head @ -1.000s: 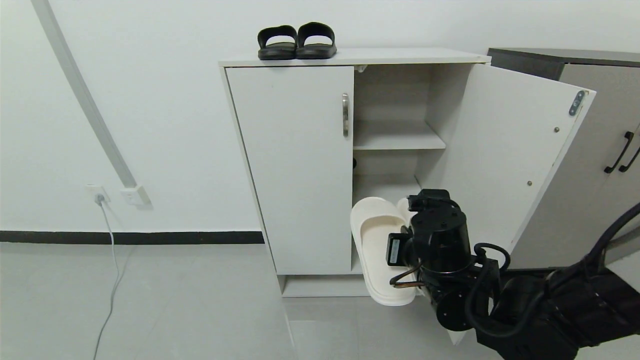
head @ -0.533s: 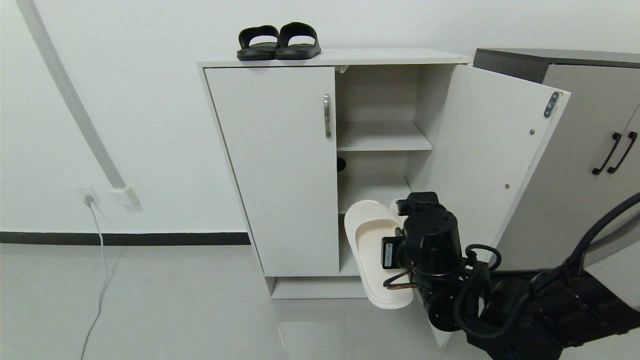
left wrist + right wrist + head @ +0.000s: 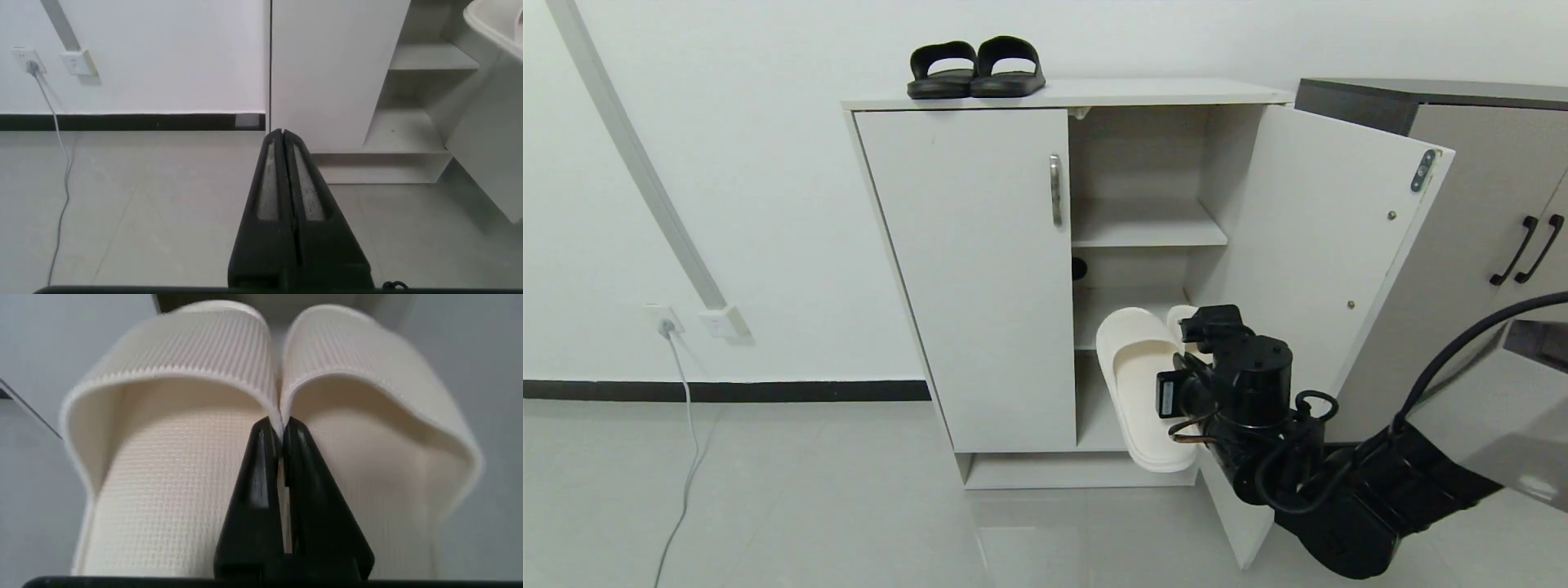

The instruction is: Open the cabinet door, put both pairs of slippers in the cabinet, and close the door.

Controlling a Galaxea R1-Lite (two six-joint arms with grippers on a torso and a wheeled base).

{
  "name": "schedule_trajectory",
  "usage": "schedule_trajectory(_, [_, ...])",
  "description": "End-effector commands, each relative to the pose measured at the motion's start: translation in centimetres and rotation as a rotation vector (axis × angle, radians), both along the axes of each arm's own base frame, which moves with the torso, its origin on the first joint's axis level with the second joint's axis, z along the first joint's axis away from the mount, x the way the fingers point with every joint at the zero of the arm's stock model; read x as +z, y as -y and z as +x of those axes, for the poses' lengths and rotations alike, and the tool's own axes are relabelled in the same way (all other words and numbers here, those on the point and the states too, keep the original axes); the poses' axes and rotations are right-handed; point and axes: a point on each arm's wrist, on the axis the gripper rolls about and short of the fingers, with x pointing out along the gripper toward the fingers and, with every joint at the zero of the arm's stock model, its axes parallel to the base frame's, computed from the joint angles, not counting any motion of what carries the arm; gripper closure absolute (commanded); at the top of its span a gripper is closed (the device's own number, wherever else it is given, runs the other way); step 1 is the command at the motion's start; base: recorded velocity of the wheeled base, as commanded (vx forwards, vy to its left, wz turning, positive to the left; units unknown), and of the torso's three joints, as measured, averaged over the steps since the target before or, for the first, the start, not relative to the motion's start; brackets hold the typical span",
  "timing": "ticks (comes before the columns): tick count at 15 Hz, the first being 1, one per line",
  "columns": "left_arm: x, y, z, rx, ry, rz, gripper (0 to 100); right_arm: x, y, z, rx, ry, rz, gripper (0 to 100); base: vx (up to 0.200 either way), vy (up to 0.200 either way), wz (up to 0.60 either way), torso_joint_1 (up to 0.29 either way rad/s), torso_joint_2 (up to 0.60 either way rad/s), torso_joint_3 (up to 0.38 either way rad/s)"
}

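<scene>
A white cabinet [image 3: 964, 269] stands with its right door [image 3: 1323, 278] swung open and its left door shut. On its top sits a pair of black slippers [image 3: 976, 69]. My right gripper [image 3: 279, 437] is shut on the inner edges of a pair of cream slippers [image 3: 1139, 384], held side by side in front of the open compartment at the height of the lower shelf [image 3: 1119, 314]. The cream slippers [image 3: 188, 457] tip toe-up toward the cabinet. My left gripper [image 3: 283, 143] is shut on nothing, low above the floor, facing the cabinet [image 3: 339, 73].
A grey cabinet [image 3: 1494, 220] with black handles stands right of the open door. A wall socket with a cable [image 3: 674, 408] is at the left. A slanted cable duct [image 3: 629, 155] runs down the wall. Open tiled floor [image 3: 768, 506] lies in front.
The head view shifted, so the cabinet sits further left. My right gripper brought the cream slippers closer to the open compartment.
</scene>
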Motion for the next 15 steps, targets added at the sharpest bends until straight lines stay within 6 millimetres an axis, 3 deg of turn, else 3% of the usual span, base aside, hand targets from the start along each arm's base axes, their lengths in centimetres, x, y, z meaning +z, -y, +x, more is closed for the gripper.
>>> schedule_trajectory(1, [0.0, 0.0, 0.0, 0.0, -0.005, -0.001, 100, -1.1, 0.5, 0.7, -0.018, -0.023, -0.022, 100, 0.0, 0.0, 0.0, 0.0, 0.0, 0.0])
schedule_trajectory(15, [0.0, 0.0, 0.0, 0.002, -0.004, -0.007, 100, -0.8, 3.5, 2.5, -0.087, -0.019, -0.032, 100, 0.0, 0.0, 0.0, 0.0, 0.0, 0.0])
